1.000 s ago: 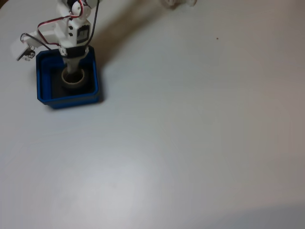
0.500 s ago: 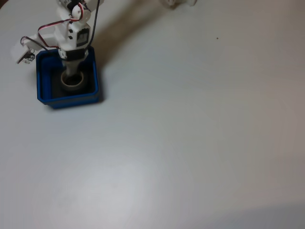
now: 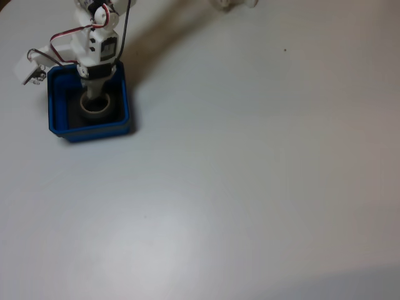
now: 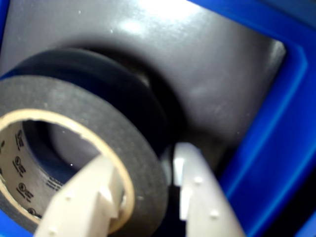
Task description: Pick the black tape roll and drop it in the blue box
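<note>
Over the blue box (image 3: pixel 56 119) at the upper left of the fixed view, the white arm reaches down, its gripper (image 3: pixel 94 103) inside the walls. Its jaws clamp the black tape roll (image 3: pixel 94 112): in the wrist view one finger (image 4: pixel 89 197) sits inside the beige core and the other outside the black band (image 4: pixel 98 133). Held so, the roll hangs above the box's dark floor (image 4: pixel 197 74). Around the box lies pale bare tabletop (image 3: pixel 250 175).
</note>
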